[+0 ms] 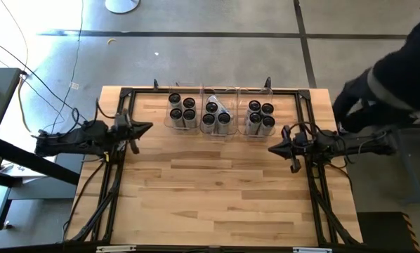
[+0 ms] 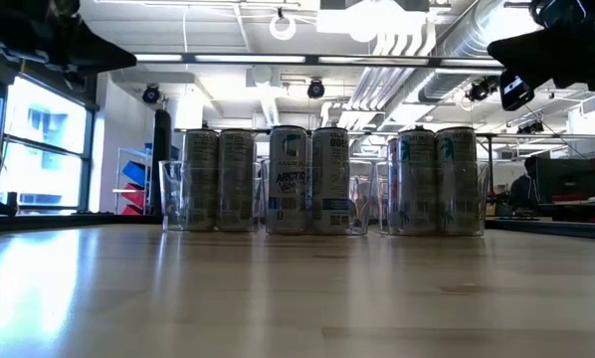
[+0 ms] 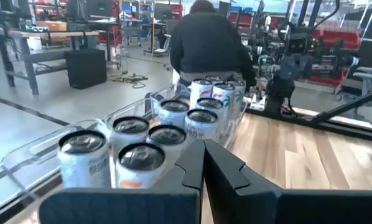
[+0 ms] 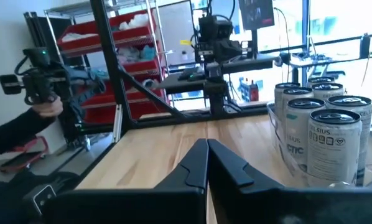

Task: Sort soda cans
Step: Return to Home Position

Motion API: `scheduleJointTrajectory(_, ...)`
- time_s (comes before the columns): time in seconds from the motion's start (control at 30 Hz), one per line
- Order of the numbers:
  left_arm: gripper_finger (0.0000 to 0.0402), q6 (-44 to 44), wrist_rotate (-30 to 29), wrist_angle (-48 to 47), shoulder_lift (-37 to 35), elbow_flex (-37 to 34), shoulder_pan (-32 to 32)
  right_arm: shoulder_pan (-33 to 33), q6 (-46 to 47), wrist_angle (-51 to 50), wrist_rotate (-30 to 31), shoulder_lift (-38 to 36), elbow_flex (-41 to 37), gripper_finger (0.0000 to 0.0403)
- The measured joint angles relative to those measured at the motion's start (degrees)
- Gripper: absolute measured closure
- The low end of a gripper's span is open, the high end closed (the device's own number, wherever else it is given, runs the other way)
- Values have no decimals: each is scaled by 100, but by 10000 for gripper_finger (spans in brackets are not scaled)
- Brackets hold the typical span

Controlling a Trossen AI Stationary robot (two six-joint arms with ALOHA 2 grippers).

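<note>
High view | soda cans (image 1: 217, 112) upright in clear bins (image 2: 171, 194), between and just beyond both pincers | left gripper (image 1: 145, 128) fingers together, empty | right gripper (image 1: 273, 148) fingers together, empty | judged light, thin-walled, slick, dentable; take mid-body, gently.

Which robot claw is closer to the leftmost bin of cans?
The left gripper: its closed tip sits just left of the leftmost bin. The right gripper sits by the rightmost bin, at the row's other end.
</note>
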Motion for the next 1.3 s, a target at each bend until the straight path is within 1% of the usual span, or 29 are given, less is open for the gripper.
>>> scheduleJointTrajectory(0.13,401,-8,1,-579,-685,-2,0,0,-80,126,1,-226,-228,402)
scheduleJointTrajectory(0.27,401,57,21,-516,-681,-79,-11,-8,-246,265,18,-428,-355,402)
scheduleJointTrajectory(0.37,401,64,68,-325,-711,-352,-14,-17,-315,398,24,-573,-512,403)
scheduleJointTrajectory(0.5,401,71,352,463,-709,-932,-13,-31,-288,353,15,-641,-512,403)
scheduleJointTrajectory(0.63,401,199,989,1716,-707,-1680,-13,-32,-314,331,-53,-630,-512,403)
scheduleJointTrajectory(0.67,402,277,1218,1847,-709,-1761,-13,-33,-312,299,-79,-630,-512,403)
scheduleJointTrajectory(0.77,402,456,1704,2105,-656,-1752,-14,-37,-356,150,-271,-627,-512,403)
scheduleJointTrajectory(0.83,402,644,2037,2186,-659,-1753,-13,-35,-350,56,-282,-625,-512,403)
scheduleJointTrajectory(0.87,402,755,2222,2194,-663,-1753,-11,-37,-294,10,-212,-624,-512,403)
scheduleJointTrajectory(0.93,402,897,2375,2087,-662,-1753,-15,-37,-191,-167,37,-624,-512,403)
scheduleJointTrajectory(1.03,402,802,2095,1782,-659,-1753,-11,-37,89,-417,438,-619,-512,403)
scheduleJointTrajectory(1.1,402,532,1916,1597,-653,-1753,-11,-37,211,-543,572,-621,-512,403)
scheduleJointTrajectory(1.2,402,320,1856,1615,-620,-1753,-4,-37,193,-679,578,-619,-512,403)
scheduleJointTrajectory(1.3,402,297,1857,1614,-618,-1753,-7,-37,210,-676,572,-621,-512,403)
